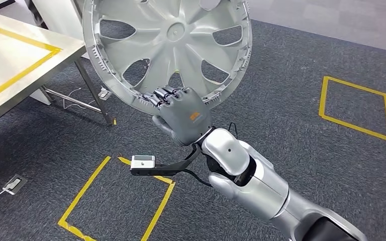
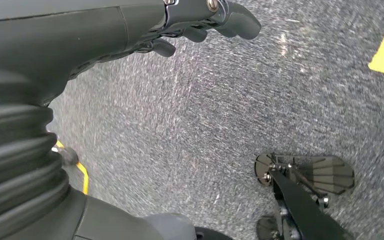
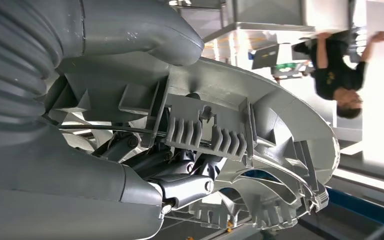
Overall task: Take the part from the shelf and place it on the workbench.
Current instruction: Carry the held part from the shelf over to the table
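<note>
**Robot hand holding wheel cover aloft beside the worktop**

The robot's right hand (image 1: 181, 114) is gripping a silver wheel cover (image 1: 168, 40) by its lower rim, dark fingers (image 1: 167, 95) curling over the edge while the thumb is pressing from the other side. The cover is standing nearly upright in the air, its spoked inner face turning toward the head camera, above the grey carpet (image 1: 281, 115) and just beside the corner of the steel worktop (image 1: 15, 45), not touching it. The worktop is carrying a square of yellow tape (image 1: 22, 70) on its surface. In the right wrist view the hand (image 3: 145, 170) is clamping the ribbed rim of the cover (image 3: 260, 130), fingers (image 3: 185, 186) hooking through from behind. Beyond the cover a person in a dark top (image 3: 340, 70) is standing in the background, blurred.

The left hand (image 2: 200, 20) is hanging over the carpet (image 2: 205, 115) with nothing in it, its dark fingers (image 2: 235, 20) curling loosely inward.

On the floor, yellow tape squares (image 1: 357, 108) are marking out areas on either side of the right arm, and a small white box (image 1: 14, 184) with a cable is lying near the left edge.
</note>
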{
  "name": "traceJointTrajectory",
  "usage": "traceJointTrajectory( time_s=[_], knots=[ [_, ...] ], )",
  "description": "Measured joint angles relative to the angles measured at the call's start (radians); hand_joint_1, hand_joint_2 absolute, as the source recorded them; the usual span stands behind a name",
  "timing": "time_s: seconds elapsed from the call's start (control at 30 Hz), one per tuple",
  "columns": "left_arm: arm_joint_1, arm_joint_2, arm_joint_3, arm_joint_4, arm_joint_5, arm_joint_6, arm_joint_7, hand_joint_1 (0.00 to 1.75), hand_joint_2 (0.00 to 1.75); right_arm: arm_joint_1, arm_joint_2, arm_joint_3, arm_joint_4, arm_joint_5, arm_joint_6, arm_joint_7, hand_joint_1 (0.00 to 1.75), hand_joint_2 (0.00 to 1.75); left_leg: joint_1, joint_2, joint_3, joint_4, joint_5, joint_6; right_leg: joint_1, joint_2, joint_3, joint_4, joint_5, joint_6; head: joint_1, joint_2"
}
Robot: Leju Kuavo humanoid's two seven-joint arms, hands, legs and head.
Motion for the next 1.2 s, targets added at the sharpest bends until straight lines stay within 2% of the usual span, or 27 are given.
traceJointTrajectory(
  time_s=[0.03,0.07,0.1,0.13,0.2,0.23,0.27,0.3,0.33,0.37,0.4,0.47,0.5,0.57,0.63,0.67,0.7,0.77,0.83,0.87,0.9,0.93,1.0,1.07,1.13,1.17,1.2],
  knots=[
    [0.000,0.000,0.000,0.000,0.000,0.000,0.000,0.00,1.75,-0.001,0.000,0.000,0.000,0.000,0.000,-0.001,1.75,1.75,0.001,-0.011,-0.004,0.000,0.002,-0.007,0.000,0.013,0.013,-0.028,0.005,-0.001,0.000,0.000],
    [0.000,0.000,0.000,0.000,0.000,0.000,0.000,0.00,1.75,-0.001,0.000,0.000,0.000,0.000,0.000,-0.001,1.75,1.75,0.003,-0.021,-0.007,-0.002,0.005,-0.014,0.002,0.014,0.015,-0.034,0.002,-0.002,-0.001,0.000],
    [0.002,0.000,0.000,0.000,0.000,0.000,0.001,0.00,1.75,-0.002,0.002,0.000,0.000,0.000,0.000,-0.001,1.75,1.75,0.005,-0.032,-0.010,-0.006,0.009,-0.022,0.003,0.003,0.017,-0.037,0.005,-0.005,0.000,0.000],
    [0.004,0.001,0.000,0.000,0.000,0.001,0.001,0.00,1.75,-0.003,0.003,0.000,0.000,0.000,0.000,0.000,1.75,1.75,0.006,-0.026,-0.012,-0.006,0.009,-0.028,0.002,-0.008,0.019,-0.042,0.008,-0.011,0.000,0.000],
    [0.004,0.001,0.000,0.000,0.000,0.002,0.001,0.00,1.75,-0.004,0.007,0.000,0.000,0.001,-0.001,0.000,1.75,1.75,0.003,0.025,-0.032,0.028,-0.014,-0.038,-0.002,-0.031,0.024,-0.053,0.014,-0.024,-0.005,0.000],
    [0.003,0.001,0.000,0.000,0.000,0.003,0.001,0.00,1.75,-0.004,0.008,0.000,0.000,0.001,-0.001,0.000,1.75,1.75,0.002,0.059,-0.054,0.073,-0.040,-0.041,-0.001,-0.044,0.025,-0.056,0.015,-0.030,-0.007,0.000],
    [0.001,0.000,0.000,0.000,0.000,0.003,0.001,0.00,1.75,-0.004,0.009,0.000,0.000,0.002,-0.001,-0.001,1.75,1.75,0.002,0.081,-0.082,0.133,-0.071,-0.046,0.000,-0.056,0.026,-0.056,0.014,-0.033,-0.010,0.000],
    [-0.001,0.000,0.000,0.000,0.000,0.003,0.001,0.00,1.75,-0.004,0.009,0.000,0.000,0.003,-0.001,-0.001,1.75,1.75,0.003,0.090,-0.111,0.195,-0.097,-0.050,0.000,-0.070,0.026,-0.056,0.013,-0.035,-0.010,0.000],
    [-0.001,0.000,0.000,0.000,0.000,0.003,0.001,0.00,1.75,-0.003,0.009,0.000,0.001,0.003,-0.001,-0.002,1.75,1.75,0.004,0.094,-0.131,0.238,-0.109,-0.054,0.000,-0.083,0.026,-0.056,0.012,-0.036,-0.010,0.000],
    [0.000,0.001,0.000,0.000,0.000,0.003,0.001,0.00,1.75,-0.003,0.009,0.000,0.001,0.003,-0.001,-0.003,1.75,1.75,0.006,0.097,-0.135,0.250,-0.104,-0.057,0.000,-0.096,0.026,-0.055,0.011,-0.035,-0.010,0.000],
    [0.001,0.002,0.000,0.000,0.000,0.003,0.001,0.00,1.75,-0.002,0.009,0.000,0.001,0.003,-0.001,-0.003,1.75,1.75,0.007,0.102,-0.119,0.223,-0.082,-0.059,0.000,-0.108,0.026,-0.054,0.009,-0.033,-0.010,0.000],
    [0.001,0.003,0.000,0.000,0.000,0.003,0.001,0.00,1.75,-0.002,0.009,0.000,0.001,0.003,-0.001,-0.003,1.75,1.75,0.007,0.137,-0.052,0.101,-0.028,-0.060,0.001,-0.129,0.027,-0.048,0.003,-0.025,-0.010,0.000],
    [0.000,0.003,0.000,0.000,0.000,0.003,0.001,0.00,1.75,-0.002,0.009,0.000,0.001,0.003,-0.001,-0.003,1.75,1.75,0.005,0.154,-0.024,0.047,-0.010,-0.054,0.004,-0.139,0.027,-0.044,0.000,-0.019,-0.010,0.000],
    [-0.002,0.003,0.000,0.000,0.000,0.003,0.001,0.00,1.75,-0.003,0.009,0.000,0.001,0.003,-0.001,-0.004,1.75,1.75,0.000,0.165,-0.005,0.006,-0.006,-0.035,0.011,-0.156,0.028,-0.040,-0.004,-0.009,-0.008,0.000],
    [0.000,0.003,0.000,0.000,0.000,0.003,0.001,0.00,1.75,-0.003,0.009,0.000,0.001,0.003,-0.001,-0.003,1.75,1.75,0.001,0.141,-0.006,0.005,-0.003,-0.015,0.011,-0.171,0.033,-0.041,-0.008,0.002,-0.006,0.000],
    [0.001,0.002,0.000,0.000,0.000,0.003,0.001,0.00,1.75,-0.004,0.009,0.000,0.001,0.003,-0.001,-0.002,1.75,1.75,0.002,0.130,-0.005,0.003,-0.001,-0.008,0.009,-0.161,0.032,-0.034,-0.016,0.009,-0.006,0.000],
    [0.001,0.002,0.000,0.000,0.000,0.004,0.001,0.00,1.75,-0.005,0.010,0.000,0.001,0.003,-0.002,-0.001,1.75,1.75,0.005,0.119,-0.004,0.000,0.001,-0.001,0.006,-0.140,0.024,-0.012,-0.032,0.015,-0.005,0.000],
    [-0.002,0.003,0.000,0.000,0.000,0.006,0.001,0.00,1.75,-0.006,0.009,0.000,0.001,0.004,-0.002,-0.002,1.75,1.75,0.007,0.098,-0.003,-0.001,0.003,0.008,0.002,-0.082,-0.024,0.093,-0.087,0.022,-0.002,0.000],
    [-0.004,0.003,0.000,0.000,0.000,0.008,0.004,0.00,1.75,-0.004,0.008,0.000,0.002,0.006,-0.001,-0.003,1.75,1.75,0.006,0.074,-0.006,-0.001,0.004,0.011,0.003,-0.060,-0.086,0.214,-0.129,0.022,-0.001,0.000],
    [-0.004,0.003,0.000,0.000,0.000,0.009,0.005,0.00,1.75,-0.003,0.008,0.000,0.003,0.007,-0.001,-0.003,1.75,1.75,0.005,0.060,-0.006,0.000,0.004,0.012,0.003,-0.057,-0.099,0.234,-0.126,0.020,-0.001,0.000],
    [-0.003,0.003,0.001,0.000,0.001,0.010,0.007,0.00,1.75,-0.003,0.008,0.000,0.003,0.007,0.000,-0.003,1.75,1.75,0.005,0.046,-0.006,0.001,0.005,0.011,0.003,-0.054,-0.093,0.216,-0.104,0.016,-0.001,0.000],
    [-0.003,0.003,0.002,0.000,0.002,0.012,0.008,0.00,1.75,-0.003,0.008,0.000,0.004,0.008,0.000,-0.003,1.75,1.75,0.005,0.032,-0.006,0.002,0.006,0.010,0.003,-0.047,-0.069,0.163,-0.069,0.011,-0.001,0.000],
    [-0.003,0.002,0.006,0.000,0.004,0.015,0.008,0.00,1.75,-0.006,0.009,0.000,0.005,0.008,0.002,-0.005,1.75,1.75,0.005,0.006,-0.009,0.004,0.008,0.004,0.002,-0.007,-0.008,0.029,-0.013,0.000,-0.001,0.000],
    [-0.003,0.001,0.010,0.000,0.006,0.018,0.006,0.00,1.75,-0.011,0.013,0.000,0.006,0.008,0.004,-0.008,1.75,1.75,0.008,-0.014,-0.016,0.003,0.013,-0.008,0.004,0.020,0.022,-0.034,0.000,-0.004,-0.001,0.000],
    [0.001,0.002,0.015,0.000,0.010,0.022,0.005,0.00,1.75,-0.016,0.021,0.000,0.008,0.009,0.006,-0.009,1.75,1.75,0.011,-0.033,-0.023,-0.002,0.019,-0.024,0.005,0.003,0.026,-0.044,0.003,-0.008,0.001,0.000],
    [0.003,0.003,0.017,0.001,0.011,0.025,0.005,0.00,1.75,-0.017,0.027,0.000,0.009,0.009,0.006,-0.008,1.75,1.75,0.010,-0.025,-0.026,-0.002,0.018,-0.030,0.003,-0.009,0.029,-0.050,0.006,-0.013,0.000,0.000],
    [0.004,0.003,0.018,0.001,0.012,0.027,0.006,0.00,1.75,-0.019,0.034,0.000,0.010,0.009,0.007,-0.008,1.75,1.75,0.007,-0.003,-0.034,0.013,0.008,-0.035,0.000,-0.021,0.034,-0.058,0.010,-0.019,-0.004,0.000]
  ],
)
